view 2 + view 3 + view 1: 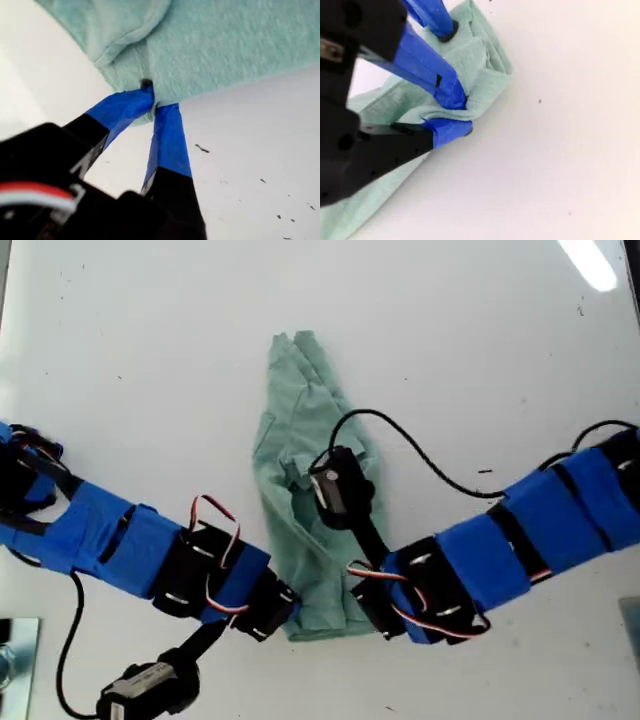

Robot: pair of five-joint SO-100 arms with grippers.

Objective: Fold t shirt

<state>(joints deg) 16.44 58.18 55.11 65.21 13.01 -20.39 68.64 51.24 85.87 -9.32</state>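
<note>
T shirt point(300, 470) lies bunched lengthwise in a narrow strip mid-counter point(150, 360) in the exterior view, pale green, one end toward the view's top, other end between the two blue-taped arms. One arm comes in from the view's left, its tip at the shirt's lower corner; the other comes from the view's right and meets the shirt's lower edge.

First wrist view: my first pincer point(152, 102) pressed together on the shirt's edge, a fold of cloth pinched between the blue tips. Cloth spreads beyond the tips; white counter with dark specks point(202, 148) beside the shirt.

Second wrist view: my second pincer point(460, 117) pinching a corner of the shirt, cloth puckered between the tips. The other pincer's blue tip point(440, 22) sits on the same shirt, just beyond.
</note>
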